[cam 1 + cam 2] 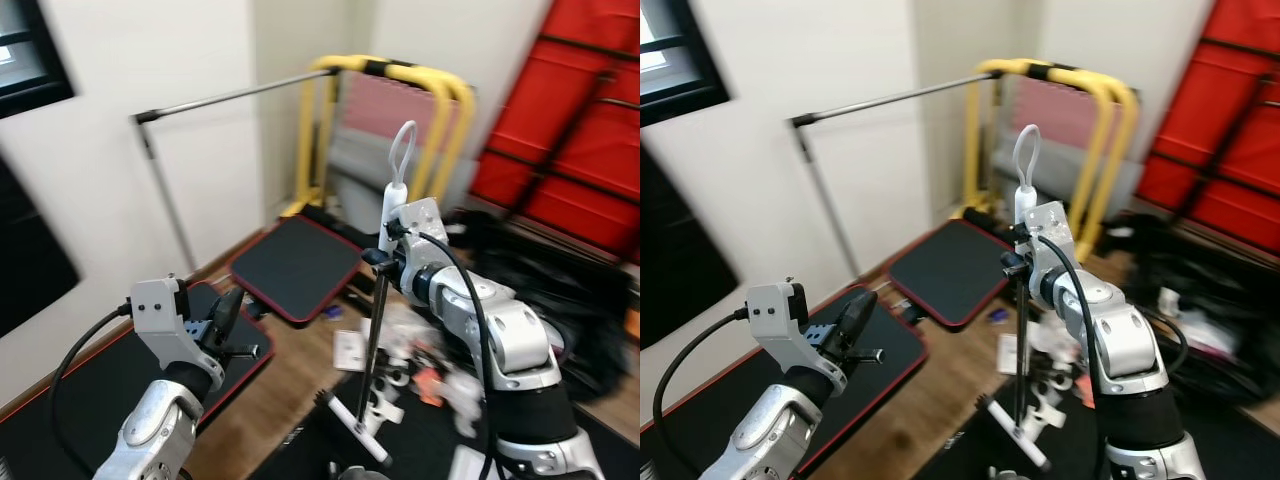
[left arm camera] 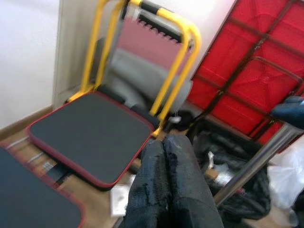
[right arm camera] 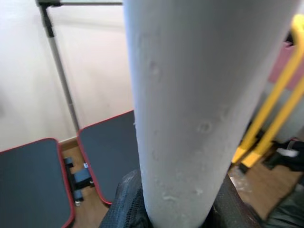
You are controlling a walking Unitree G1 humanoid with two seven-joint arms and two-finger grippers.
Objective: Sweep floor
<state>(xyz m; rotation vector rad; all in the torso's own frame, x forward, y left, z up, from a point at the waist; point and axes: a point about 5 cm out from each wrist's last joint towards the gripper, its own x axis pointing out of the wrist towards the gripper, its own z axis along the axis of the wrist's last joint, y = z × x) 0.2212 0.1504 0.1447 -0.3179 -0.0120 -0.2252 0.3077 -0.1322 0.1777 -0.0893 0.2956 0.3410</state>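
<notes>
Left eye view: the right gripper (image 1: 380,252) clamps the upright broom (image 1: 379,330) at frame centre, its head low over a black mat (litter nearby). Left wrist view: the left gripper (image 2: 164,187) is closed, empty. Right wrist view: broom shaft, black mats (image 3: 28,183) at lower left.

Off-white walls (image 1: 150,60) meet in a corner above a wooden plank floor (image 1: 290,370). Black mats with red edging (image 1: 295,268) lie on the floor along the wall. A yellow tubular frame (image 1: 440,95) stands in the corner, with a grey metal rail (image 1: 230,97) beside it. Red folded panels (image 1: 575,130) lean at the right. A dark window frame (image 1: 30,50) sits high on the left wall. Black bags and scattered clutter (image 1: 540,280) cover the floor under the red panels.
</notes>
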